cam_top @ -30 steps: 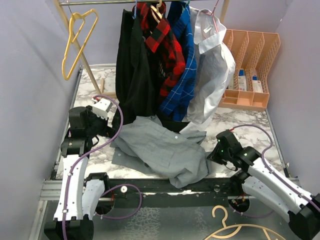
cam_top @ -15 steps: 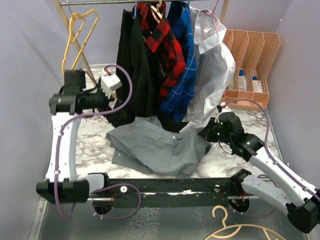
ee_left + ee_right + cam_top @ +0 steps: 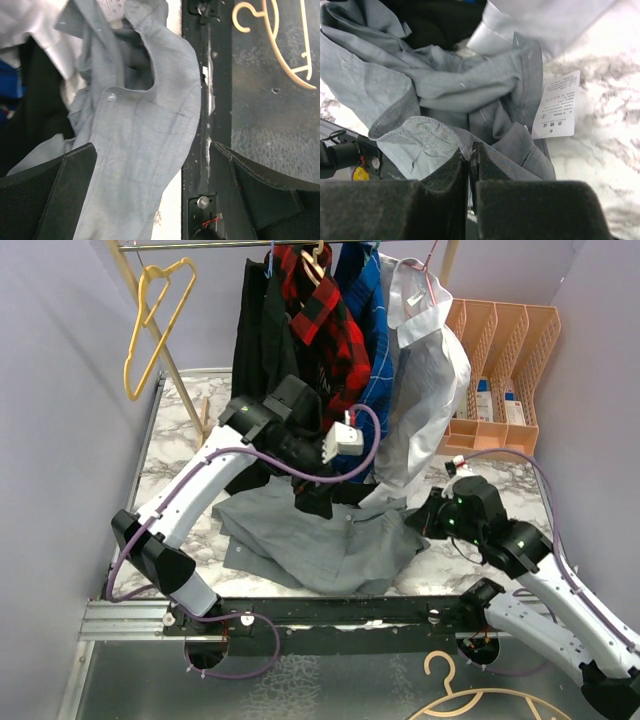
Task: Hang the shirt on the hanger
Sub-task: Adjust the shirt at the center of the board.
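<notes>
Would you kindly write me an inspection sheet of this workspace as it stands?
Surface: marbled table, no spills seen.
Job's things: shirt crumpled on the table; hanger hanging bare on the rack.
Clutter: black garment, plaid shirts, white shirt on the rack; peach organiser at far right; tan hanger below the near edge.
Grippers: left gripper open over the shirt; right gripper shut on a shirt fold.
Cables: purple cable looped along each arm.
Surroundings: lilac walls.

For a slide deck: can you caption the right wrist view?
Right fingers pinch a fold of the grey shirt, its white care label lying over the marble table.
</notes>
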Tool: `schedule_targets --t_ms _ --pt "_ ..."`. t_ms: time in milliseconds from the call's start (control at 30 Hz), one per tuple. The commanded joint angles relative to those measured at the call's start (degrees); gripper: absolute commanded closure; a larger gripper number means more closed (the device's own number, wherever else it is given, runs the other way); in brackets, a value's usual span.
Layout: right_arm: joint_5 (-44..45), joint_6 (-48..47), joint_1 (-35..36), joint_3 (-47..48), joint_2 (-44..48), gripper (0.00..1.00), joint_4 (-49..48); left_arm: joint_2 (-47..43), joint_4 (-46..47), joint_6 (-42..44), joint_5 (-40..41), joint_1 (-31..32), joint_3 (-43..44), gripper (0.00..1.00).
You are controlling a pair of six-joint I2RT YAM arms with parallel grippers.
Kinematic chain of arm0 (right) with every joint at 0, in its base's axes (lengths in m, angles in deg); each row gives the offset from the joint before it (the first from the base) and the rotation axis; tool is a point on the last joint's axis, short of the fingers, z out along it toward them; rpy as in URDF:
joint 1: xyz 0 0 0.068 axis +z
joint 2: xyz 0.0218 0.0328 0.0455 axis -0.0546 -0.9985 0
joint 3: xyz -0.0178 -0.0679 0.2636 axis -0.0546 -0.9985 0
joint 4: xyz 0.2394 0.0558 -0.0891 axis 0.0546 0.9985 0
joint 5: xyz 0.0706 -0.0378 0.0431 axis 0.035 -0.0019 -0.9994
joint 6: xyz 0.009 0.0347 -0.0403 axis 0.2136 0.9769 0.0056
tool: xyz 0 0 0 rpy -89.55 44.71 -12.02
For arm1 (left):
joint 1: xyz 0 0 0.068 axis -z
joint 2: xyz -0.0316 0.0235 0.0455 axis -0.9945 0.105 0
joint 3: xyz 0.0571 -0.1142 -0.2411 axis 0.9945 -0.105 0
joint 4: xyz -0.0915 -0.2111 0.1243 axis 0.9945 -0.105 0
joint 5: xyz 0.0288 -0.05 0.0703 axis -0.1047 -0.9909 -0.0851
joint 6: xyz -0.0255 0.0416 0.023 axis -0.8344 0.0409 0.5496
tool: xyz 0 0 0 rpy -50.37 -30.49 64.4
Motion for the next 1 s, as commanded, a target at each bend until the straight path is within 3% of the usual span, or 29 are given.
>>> schedule_targets --t_ms 0,233,500,967 --pt "1.6 6.4 0.4 1.4 3.3 0.99 12.8 1.7 2.9 -1.7 0.7 4.4 -2.0 0.01" --pt "-2.4 6.1 0.4 0.4 -0.9 0.99 17.0 13.8 4.2 -2.6 -4.9 7.8 3.6 0.01" --pt "-4.4 7.4 0.4 -4.6 2.2 0.99 16.4 26.3 3.8 -2.4 -8.1 11.5 13.2 0.01" --pt "-5.0 8.9 0.4 -5.0 7.5 0.99 18.4 32.0 3.7 -1.5 -7.5 18.9 13.4 0.01"
